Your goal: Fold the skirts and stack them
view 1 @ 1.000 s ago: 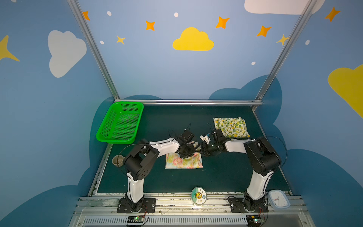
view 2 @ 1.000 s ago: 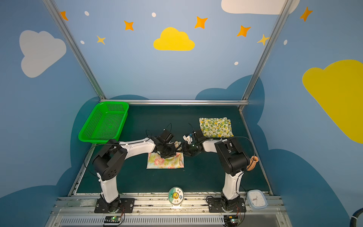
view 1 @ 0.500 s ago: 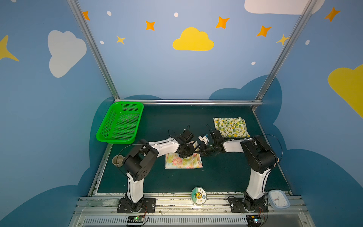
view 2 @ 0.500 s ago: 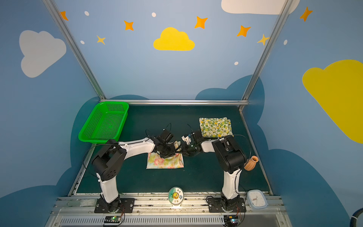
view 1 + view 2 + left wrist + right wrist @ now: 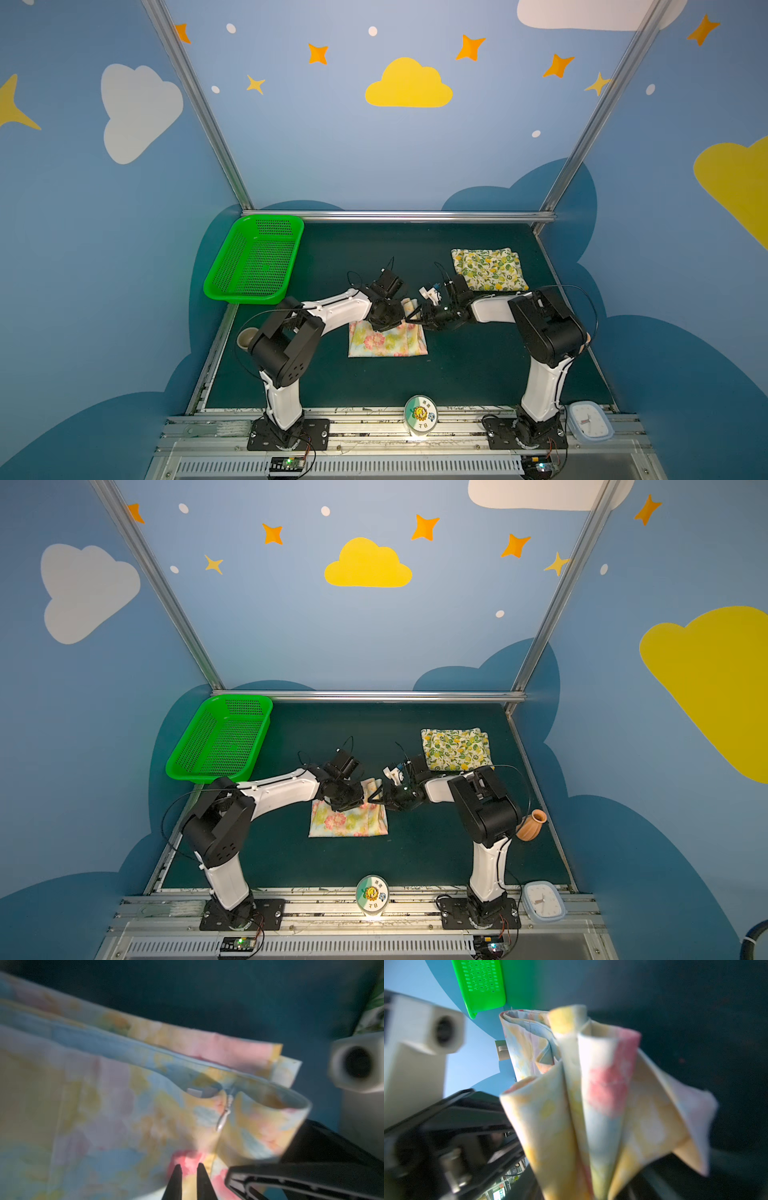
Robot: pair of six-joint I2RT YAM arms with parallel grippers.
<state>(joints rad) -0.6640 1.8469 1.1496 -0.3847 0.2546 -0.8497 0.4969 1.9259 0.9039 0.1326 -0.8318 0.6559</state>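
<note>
The pale yellow skirt with pink flowers (image 5: pixel 386 340) lies folded on the dark green mat in both top views, its far edge raised between the two arms. My left gripper (image 5: pixel 189 1167) is shut above the cloth, its thin black fingers holding nothing. My right gripper (image 5: pixel 415 318) meets the skirt's far right corner. In the right wrist view the flowered skirt (image 5: pixel 591 1095) bunches in pleats that run into the jaws, whose fingers are hidden by the cloth. The cream skirt with lemons (image 5: pixel 490 269) lies folded flat at the back right, apart from both grippers.
A green mesh basket (image 5: pixel 255 259) stands at the back left. A round tin (image 5: pixel 419 415) and a pale blue clock (image 5: pixel 590 422) sit on the front rail. A terracotta vase (image 5: pixel 531 825) stands by the right arm and a cup (image 5: pixel 247 337) by the left arm.
My right gripper has stayed at the flowered skirt's far right corner and narrowed on it. The left gripper has moved a little to the left, still shut.
</note>
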